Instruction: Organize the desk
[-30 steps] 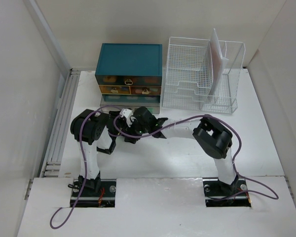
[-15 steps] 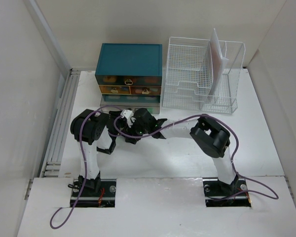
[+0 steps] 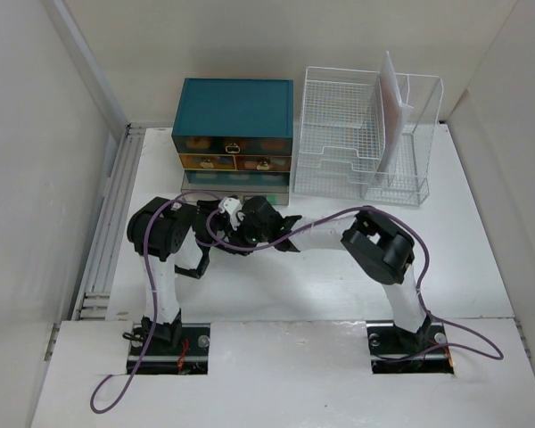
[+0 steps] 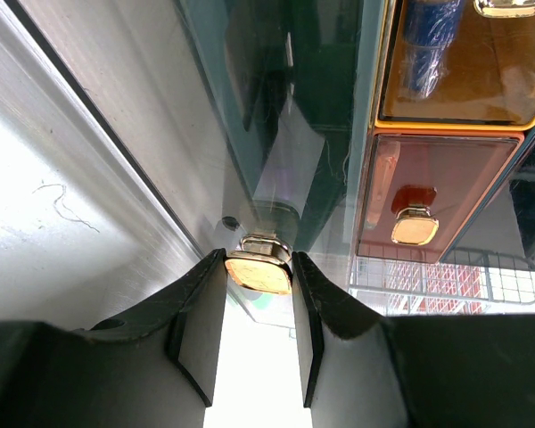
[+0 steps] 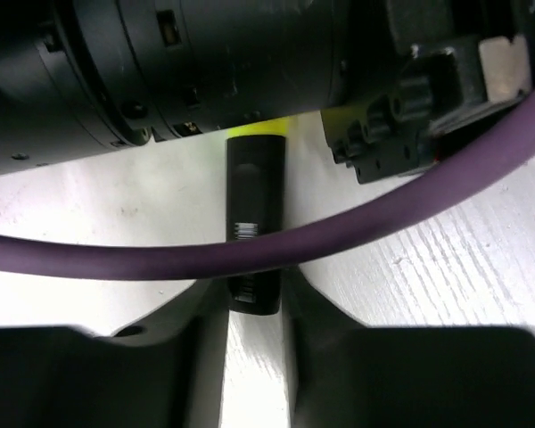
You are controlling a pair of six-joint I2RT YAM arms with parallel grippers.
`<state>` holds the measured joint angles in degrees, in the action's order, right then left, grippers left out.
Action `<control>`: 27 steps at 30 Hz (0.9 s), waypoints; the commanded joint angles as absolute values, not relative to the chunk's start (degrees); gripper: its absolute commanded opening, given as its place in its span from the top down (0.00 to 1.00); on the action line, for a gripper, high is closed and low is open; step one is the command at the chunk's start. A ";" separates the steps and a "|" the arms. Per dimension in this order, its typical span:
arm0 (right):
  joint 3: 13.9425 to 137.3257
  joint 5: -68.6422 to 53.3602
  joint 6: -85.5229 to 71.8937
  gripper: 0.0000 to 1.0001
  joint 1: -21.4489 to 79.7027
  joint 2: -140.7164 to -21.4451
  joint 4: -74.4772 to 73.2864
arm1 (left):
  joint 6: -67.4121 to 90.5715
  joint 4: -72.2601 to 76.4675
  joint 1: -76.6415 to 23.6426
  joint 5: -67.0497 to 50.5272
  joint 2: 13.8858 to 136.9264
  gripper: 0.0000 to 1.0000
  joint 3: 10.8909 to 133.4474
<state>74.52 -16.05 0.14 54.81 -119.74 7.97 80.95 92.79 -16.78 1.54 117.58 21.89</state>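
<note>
Left wrist: left gripper [image 4: 257,269] is pinching teal chest's [image 3: 234,111] gold handle [image 4: 259,273].
Right wrist: right gripper [image 5: 254,305] is pinching black marker [image 5: 254,209].
Overhead: left arm [image 3: 160,236] and right arm [image 3: 379,251] are bending low before chest.

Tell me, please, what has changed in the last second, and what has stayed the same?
The right arm's elbow shifted slightly left, toward the left arm. The right fingers closed on the black marker; nothing was visibly let go. The left fingers stay clamped on the gold handle of the teal chest; the chest and the wire rack did not move.
</note>
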 commanded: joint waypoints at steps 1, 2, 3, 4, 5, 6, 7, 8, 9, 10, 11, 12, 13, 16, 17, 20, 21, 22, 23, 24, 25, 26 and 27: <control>73.04 -13.28 0.35 0.77 54.93 -120.42 9.05 | 77.87 118.39 -16.26 2.20 120.67 1.00 19.95; 72.43 -12.23 0.35 0.81 54.93 -120.41 9.05 | 78.39 118.39 -16.26 2.20 120.67 1.00 19.95; 71.81 -12.22 0.35 0.82 54.93 -119.89 9.05 | 78.40 118.39 -16.26 2.20 120.67 1.00 19.95; 71.81 -11.61 0.35 0.84 54.93 -119.36 9.05 | 78.40 118.39 -16.26 2.20 120.67 1.00 19.95; 71.20 -11.08 0.35 0.86 54.93 -119.36 9.05 | 78.40 118.39 -16.26 2.20 121.20 1.00 19.95; 71.19 -11.07 0.35 0.88 54.93 -118.75 9.05 | 78.40 118.39 -16.26 2.20 121.20 1.00 19.95; 70.58 -11.07 0.35 0.89 54.93 -118.74 9.05 | 78.40 118.39 -16.26 2.20 121.20 1.00 19.95; 70.58 -11.07 0.35 0.89 54.93 -117.87 8.44 | 78.40 118.39 -16.26 2.20 121.20 1.00 19.95; 70.58 -11.07 0.35 0.89 54.93 -117.86 8.44 | 78.40 118.39 -16.26 2.20 121.20 1.00 19.95; 69.88 -11.07 0.35 0.89 54.93 -116.99 8.44 | 78.40 118.39 -16.26 2.20 121.20 1.00 19.95; 69.35 -11.07 0.35 0.90 54.93 -115.94 7.83 | 78.40 118.39 -16.26 2.20 121.20 1.00 19.95; 69.35 -10.47 0.35 0.90 54.93 -115.93 7.82 | 78.40 118.39 -16.26 2.20 121.20 1.00 19.43; 69.35 -10.46 0.35 0.90 54.93 -115.14 7.30 | 78.40 118.39 -16.26 2.20 121.20 1.00 19.42; 68.03 -10.46 0.97 0.90 54.93 -114.61 6.68 | 78.40 118.39 -16.26 2.20 121.20 1.00 19.42; 68.03 -10.46 0.97 0.90 54.93 -114.61 5.81 | 78.40 118.39 -16.26 2.20 121.20 1.00 19.42; 68.03 -10.46 0.97 0.90 54.93 -114.09 4.92 | 78.40 118.39 -16.26 2.20 121.20 1.00 19.42; 67.51 -10.46 0.97 0.90 54.93 -114.08 4.05 | 78.40 118.39 -15.74 2.20 120.68 1.00 19.42; 66.98 -10.46 0.97 0.90 54.93 -113.56 3.35 | 78.40 118.39 -15.73 2.20 120.67 1.00 19.42; 66.97 -10.46 0.97 0.90 54.93 -113.55 3.34 | 78.40 118.39 -15.73 2.20 120.67 1.00 19.42; 66.19 -10.46 0.97 0.90 54.93 -113.03 2.73 | 78.40 118.39 -15.73 2.20 120.67 1.00 19.42; 65.40 -10.46 0.97 0.90 54.93 -113.03 2.72 | 78.40 118.39 -15.73 2.20 120.67 1.00 19.42; 65.39 -10.98 0.97 0.90 54.93 -113.03 2.20 | 78.40 118.39 -15.21 2.20 120.67 1.00 19.42; 65.39 -10.99 0.97 0.89 54.93 -113.03 2.20 | 78.40 118.39 -15.21 2.20 120.67 1.00 19.42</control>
<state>67.35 -12.01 0.19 54.83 -113.36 8.86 81.25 92.77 -16.47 0.95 117.64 21.82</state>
